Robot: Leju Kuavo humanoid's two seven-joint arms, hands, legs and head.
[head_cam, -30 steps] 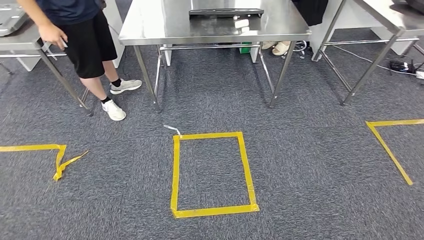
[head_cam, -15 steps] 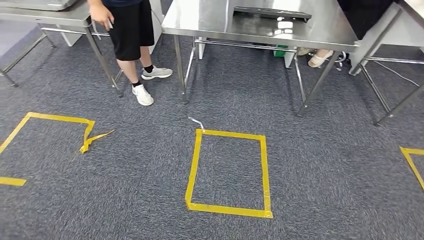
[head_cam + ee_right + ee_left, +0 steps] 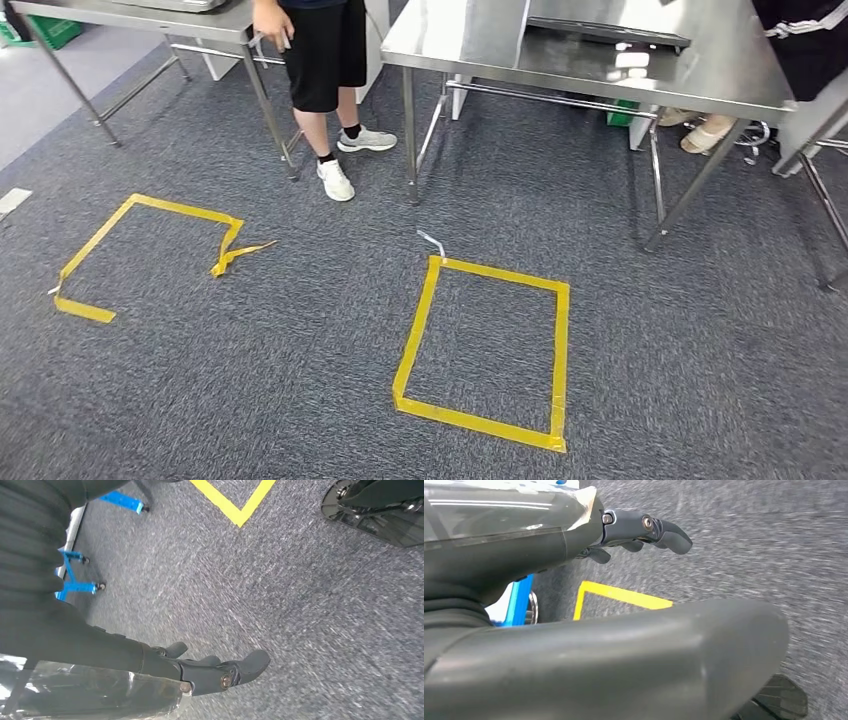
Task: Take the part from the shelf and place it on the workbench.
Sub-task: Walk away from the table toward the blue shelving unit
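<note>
- Part: I cannot tell which thing it is or where it lies. A dark flat piece (image 3: 610, 32) rests on top of the steel bench (image 3: 480, 40) ahead in the head view.
- Left hand (image 3: 644, 527): fingers (image 3: 671, 535) released, loosely bent and apart, grasping nothing. It hangs over grey carpet (image 3: 749, 545).
- Right hand (image 3: 225, 672): fingers (image 3: 252, 662) released, stretched out with nothing between them, also above the carpet.
- A yellow tape rectangle (image 3: 413, 340) is stuck to the carpet in front of the bench; a second, torn tape outline (image 3: 98, 240) lies well to its left.
- A person (image 3: 320, 50) in dark shorts and white shoes stands between the steel bench and another bench (image 3: 140, 15) at the left.
</note>
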